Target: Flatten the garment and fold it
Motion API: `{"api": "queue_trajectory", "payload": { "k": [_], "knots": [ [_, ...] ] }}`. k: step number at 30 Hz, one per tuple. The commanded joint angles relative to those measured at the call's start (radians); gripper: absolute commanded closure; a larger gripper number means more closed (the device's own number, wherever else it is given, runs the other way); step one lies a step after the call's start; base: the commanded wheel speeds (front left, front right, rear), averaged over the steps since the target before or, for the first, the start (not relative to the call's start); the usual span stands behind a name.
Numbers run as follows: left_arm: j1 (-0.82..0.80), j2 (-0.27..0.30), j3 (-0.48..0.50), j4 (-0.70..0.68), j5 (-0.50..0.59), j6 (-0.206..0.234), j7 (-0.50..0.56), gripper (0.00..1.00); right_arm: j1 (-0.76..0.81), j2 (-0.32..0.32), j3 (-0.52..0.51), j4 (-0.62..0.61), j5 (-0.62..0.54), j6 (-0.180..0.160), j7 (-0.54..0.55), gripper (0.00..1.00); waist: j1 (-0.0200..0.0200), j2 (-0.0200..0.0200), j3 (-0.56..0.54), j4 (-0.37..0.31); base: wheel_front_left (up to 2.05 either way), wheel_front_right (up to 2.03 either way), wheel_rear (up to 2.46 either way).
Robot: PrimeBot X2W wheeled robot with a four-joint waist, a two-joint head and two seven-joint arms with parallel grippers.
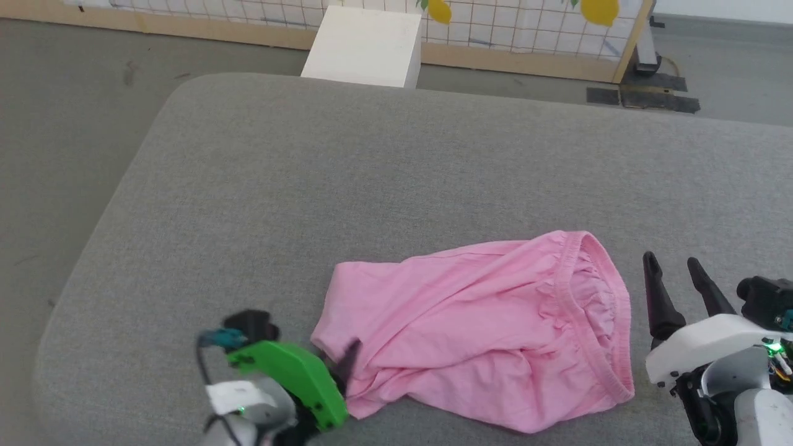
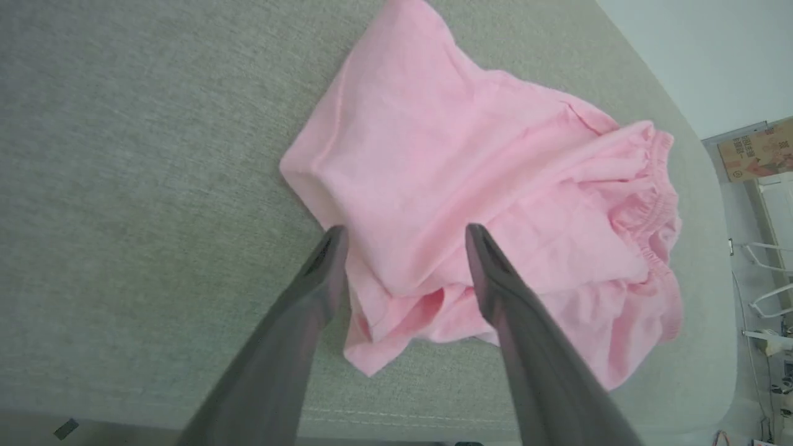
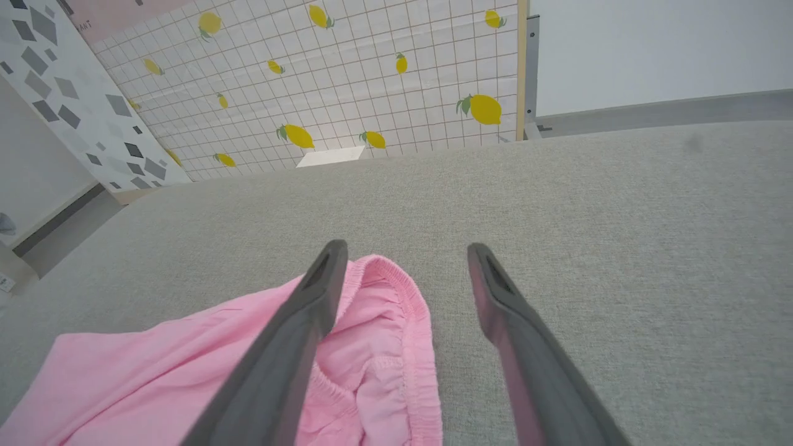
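The left gripper [image 2: 404,230] has its two fingers wide apart and holds nothing. It hangs over the leg end of the garment [image 1: 483,322], with a bunched fold of pink cloth lying between the fingers. I cannot tell if the tips touch the cloth or sit just above it. The right gripper [image 1: 670,260] is wide apart too and holds nothing. It sits just beside the waistband [image 1: 588,279], at the other end of the garment. In the right wrist view, one finger is over the stretchy edge and the other is over bare grey.

The garment lies on the big grey cushion [image 1: 310,155], close to the near edge. It is not flat yet. The waistband gapes open like a mouth, and the leg end is folded over itself with wrinkles.

I think flattening is the step in hand, and a few things could go wrong. The cloth is thin and soft, so a pinch at the leg end could grab two or three layers at once. Then the fold would be trapped inside. A pinch on only the top of the waistband would open it up like a bag. If only one gripper pulls, the whole garment could slide along, maybe off the near edge.

Beyond the cushion are a white box [image 1: 365,46] and a lemon-print wall [image 1: 526,31].
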Motion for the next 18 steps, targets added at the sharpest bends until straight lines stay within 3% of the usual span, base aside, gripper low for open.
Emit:
{"api": "queue_trajectory", "payload": {
  "k": [1, 5, 9, 14, 18],
  "knots": [
    [-0.012, 0.023, 0.026, -0.031, -0.002, 0.009, -0.018, 0.00, 0.011, 0.000, -0.001, 0.001, 0.006, -0.001, 0.000, 0.00, 0.0000, 0.0000, -0.004, -0.006, 0.00, 0.00, 0.00],
    [-0.081, 0.109, 0.046, -0.095, 0.090, 0.017, -0.058, 0.00, 0.011, 0.000, -0.001, 0.003, 0.013, -0.001, -0.003, 0.00, 0.0000, 0.0000, -0.001, -0.014, 0.00, 0.00, 0.00],
    [-0.183, 0.180, -0.030, -0.064, 0.200, -0.039, -0.041, 0.00, 0.006, 0.000, 0.000, 0.003, 0.019, -0.001, -0.003, 0.00, 0.0000, 0.0000, 0.014, -0.020, 0.00, 0.00, 0.00],
    [-0.292, 0.187, -0.116, 0.070, 0.252, -0.112, 0.007, 0.00, -0.013, 0.000, 0.002, -0.001, 0.020, -0.001, -0.004, 0.00, 0.0000, 0.0000, 0.044, -0.040, 0.00, 0.00, 0.00],
    [-0.355, 0.162, -0.141, 0.176, 0.258, -0.137, 0.019, 0.00, -0.025, 0.000, 0.001, -0.007, 0.017, -0.001, -0.004, 0.00, 0.0000, 0.0000, 0.072, -0.059, 0.00, 0.00, 0.00]
  ]
}}
